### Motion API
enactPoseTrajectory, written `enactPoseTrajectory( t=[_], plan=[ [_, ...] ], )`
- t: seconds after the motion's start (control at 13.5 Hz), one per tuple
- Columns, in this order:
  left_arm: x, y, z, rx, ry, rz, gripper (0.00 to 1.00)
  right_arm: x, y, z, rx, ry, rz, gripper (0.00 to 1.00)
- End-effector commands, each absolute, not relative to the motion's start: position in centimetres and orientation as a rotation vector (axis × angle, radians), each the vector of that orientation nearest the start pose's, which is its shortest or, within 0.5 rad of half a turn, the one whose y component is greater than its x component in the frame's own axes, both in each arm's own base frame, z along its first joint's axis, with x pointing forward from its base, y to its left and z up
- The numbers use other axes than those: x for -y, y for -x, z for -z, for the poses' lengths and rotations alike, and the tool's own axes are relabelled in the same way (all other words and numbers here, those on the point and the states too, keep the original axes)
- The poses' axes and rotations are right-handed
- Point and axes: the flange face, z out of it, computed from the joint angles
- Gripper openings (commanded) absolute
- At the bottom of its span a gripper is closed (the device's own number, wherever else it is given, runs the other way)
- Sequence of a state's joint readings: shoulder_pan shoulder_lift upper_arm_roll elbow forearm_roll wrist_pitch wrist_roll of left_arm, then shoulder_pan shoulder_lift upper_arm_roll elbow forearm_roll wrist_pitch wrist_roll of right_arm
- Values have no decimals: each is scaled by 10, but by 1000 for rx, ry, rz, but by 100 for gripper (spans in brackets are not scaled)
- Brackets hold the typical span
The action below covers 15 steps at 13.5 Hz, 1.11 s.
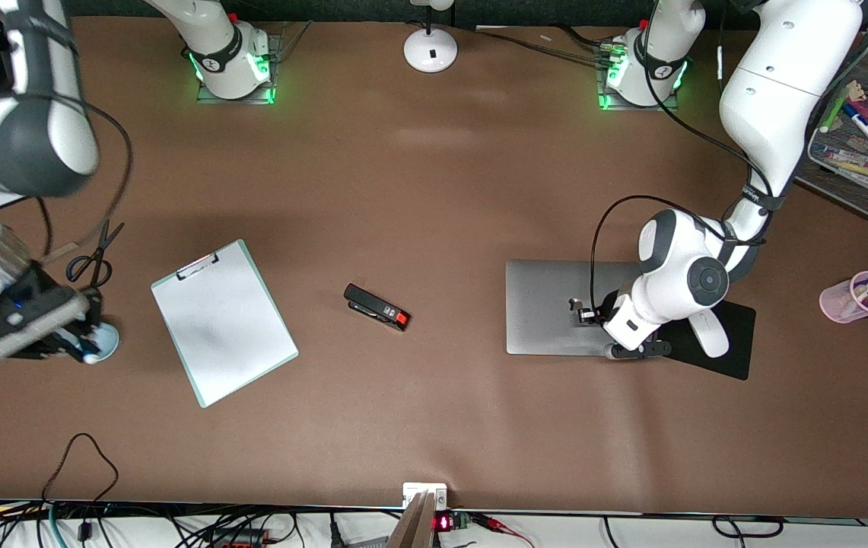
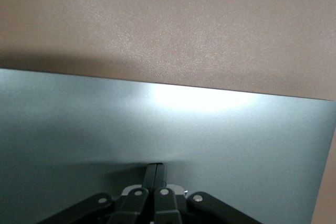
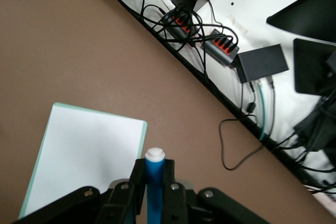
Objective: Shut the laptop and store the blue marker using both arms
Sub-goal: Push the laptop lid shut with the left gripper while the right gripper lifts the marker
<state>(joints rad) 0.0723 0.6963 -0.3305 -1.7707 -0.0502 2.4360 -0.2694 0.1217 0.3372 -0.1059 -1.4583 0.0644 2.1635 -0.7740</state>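
While the left gripper [image 2: 156,174], pinched tight with nothing in it, rests on the closed laptop [image 1: 555,304] lid, the right gripper [image 3: 154,179] squeezes the blue marker [image 3: 154,182] over the table's right-arm end.

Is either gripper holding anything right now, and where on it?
Right gripper grips the blue marker just below its white cap. Left gripper holds nothing, shut against the closed laptop lid.

Bright-blue marker [image 3: 154,184] with a white cap sits in the black right tool [image 3: 152,192]. Silver-grey laptop [image 1: 555,308] lid lies under the black left tool [image 2: 156,174], brown desk [image 1: 434,190] all around.
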Motion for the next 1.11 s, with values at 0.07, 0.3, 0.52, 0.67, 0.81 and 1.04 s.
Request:
enactPoseTrajectory(
  t=[0.07,0.3,0.52,0.67,0.81,1.04],
  plan=[
    [149,-646,-185,168,3362,-95,0,13,-673,-560,1159,2847,571,6],
    [148,-644,-207,120,3347,-124,1,48,-668,-563,1203,2786,584,5],
    [149,-638,-259,76,3309,-213,4,77,-663,-562,1269,2701,607,2],
    [152,-630,-287,42,3284,-268,8,101,-658,-561,1412,2579,675,1],
    [150,-621,-316,23,3255,-322,29,128,-648,-554,1417,2511,653,1],
    [147,-608,-360,1,3218,-355,100,152,-646,-538,1504,2375,725,1]
  ],
)
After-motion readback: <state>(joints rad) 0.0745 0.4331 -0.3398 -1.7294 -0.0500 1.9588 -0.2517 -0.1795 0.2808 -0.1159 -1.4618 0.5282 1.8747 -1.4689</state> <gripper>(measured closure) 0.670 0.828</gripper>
